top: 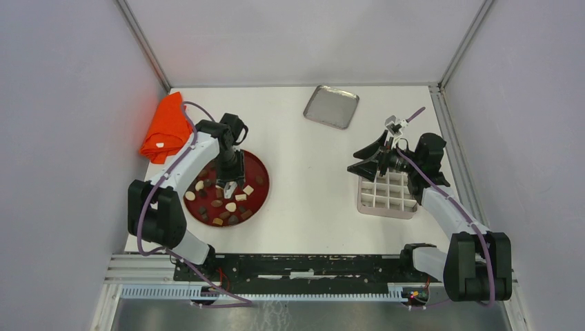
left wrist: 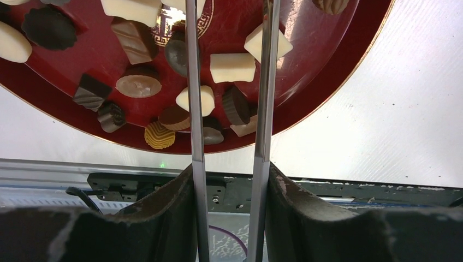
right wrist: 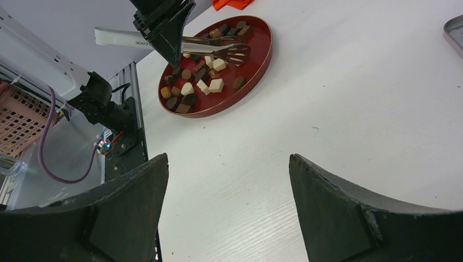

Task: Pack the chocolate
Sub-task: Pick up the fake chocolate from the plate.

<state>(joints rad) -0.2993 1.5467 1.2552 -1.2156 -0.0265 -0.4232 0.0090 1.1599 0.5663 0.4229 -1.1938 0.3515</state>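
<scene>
The left gripper (left wrist: 229, 176) is clamped on a pair of metal tongs (left wrist: 195, 109), one finger pressing each arm from outside. The two arms stand apart over the red plate (left wrist: 327, 49). The tongs' white handle carries dark lettering, too small to read. A gold emblem at the plate's centre is also illegible.

The chocolate (left wrist: 233, 67) lies scattered on that plate at the table's left. There are dark, tan and cream pieces. A cream square and a dark round one sit between the tong arms.

The right gripper (right wrist: 228, 164) has its jaws wide apart with nothing between them. It hangs at the far left corner of a white grid box (top: 388, 194) on the right.

An orange cloth (top: 167, 127) lies far left against the wall, and a metal tray (top: 331, 106) sits at the far edge. Bare table runs between the plate and the box. The plate's near rim comes close to the table's near edge.
</scene>
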